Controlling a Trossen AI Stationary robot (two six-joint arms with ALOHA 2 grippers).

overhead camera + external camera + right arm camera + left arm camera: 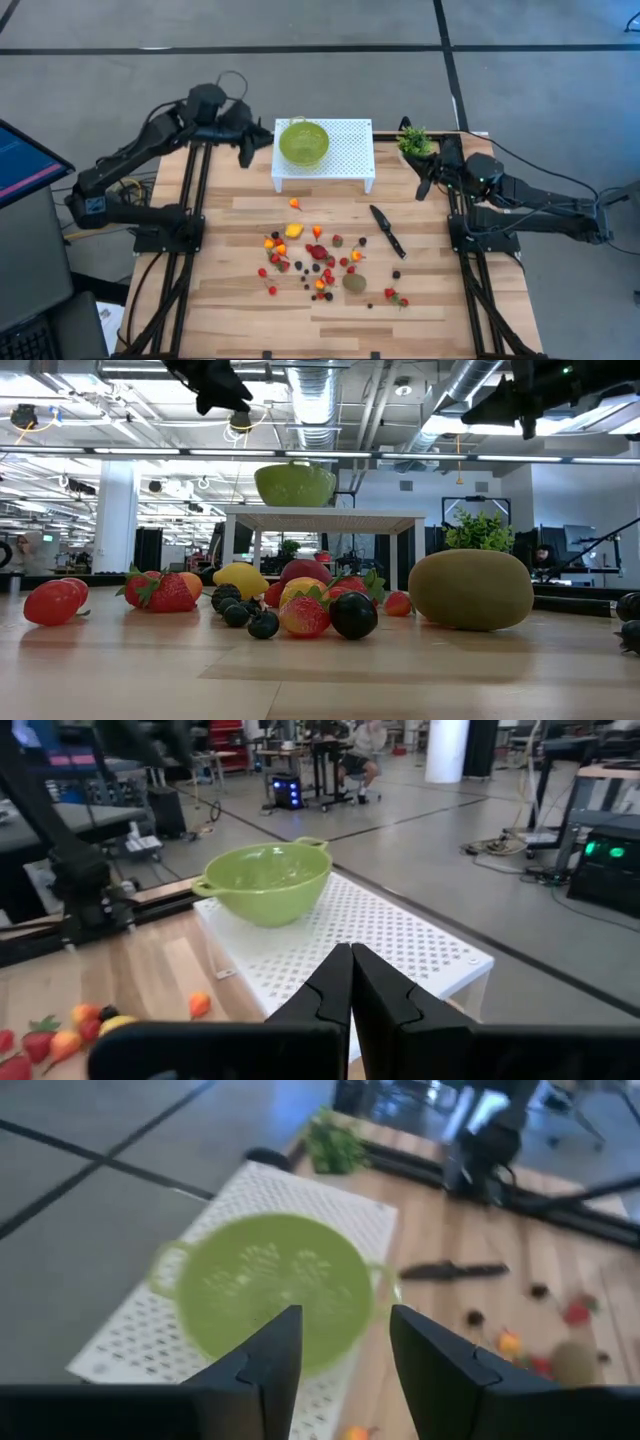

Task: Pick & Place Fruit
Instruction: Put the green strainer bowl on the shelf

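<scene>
A large open workshop with exposed ceiling pipes and distant desks lies beyond the pale wooden slatted table (330, 300). At the table's far edge stands a white perforated metal riser (345, 150), and on it sits a lime-green plastic colander bowl (302, 142). The left gripper (247, 152) hovers high beside the riser, just off the bowl's rim; in its wrist view its dark fingers (275, 1365) stand apart with nothing between them. The right gripper (425, 185) waits at the table's right edge near a small green potted plant (415, 142), its fingers pressed together and empty. A black kitchen knife (387, 230) lies right of centre. The scattered tiny toy fruits (320, 255), red, orange, yellow and dark purple, plus a larger brown-green one (354, 283), all lie on the boards in front of the riser; I cannot tell if any are in the bowl. The step in hand seems to be a pick: the left arm must descend towards the nearest piece, probably the lone orange fruit (295, 204), and straddle it squarely.
</scene>
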